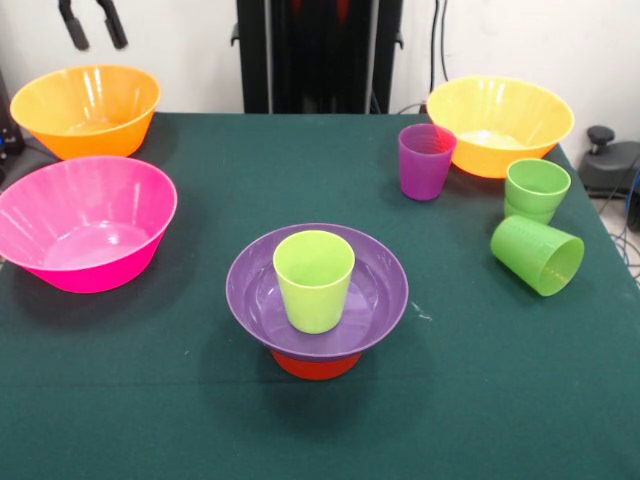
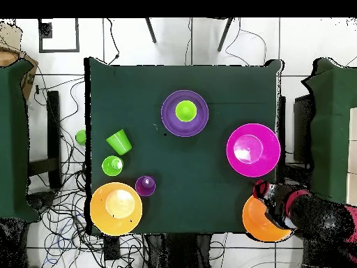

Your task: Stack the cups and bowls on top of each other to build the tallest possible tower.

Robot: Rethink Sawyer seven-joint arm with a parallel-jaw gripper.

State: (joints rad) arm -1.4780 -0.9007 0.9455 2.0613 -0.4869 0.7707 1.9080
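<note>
The tower stands mid-table: a yellow-green cup (image 1: 314, 280) sits upright in the purple bowl (image 1: 248, 290), which rests on the small red bowl (image 1: 315, 366). From overhead, cup (image 2: 185, 110) and purple bowl (image 2: 169, 115) are centred on each other. A translucent purple cup (image 1: 425, 160) stands by an orange-yellow bowl (image 1: 498, 122). One green cup (image 1: 536, 190) stands upright and another (image 1: 538, 255) lies on its side. The pink bowl (image 1: 85, 225) and the second orange-yellow bowl (image 1: 85, 108) are at the left. My gripper (image 1: 92, 25) is open and empty, high above that orange-yellow bowl.
In the overhead view my arm (image 2: 300, 209) reaches over the orange-yellow bowl (image 2: 254, 222) at the table's corner, next to the pink bowl (image 2: 253, 149). A small green thing (image 2: 81, 137) lies off the table's left edge. The robot's pedestal (image 1: 318, 55) stands at the far side.
</note>
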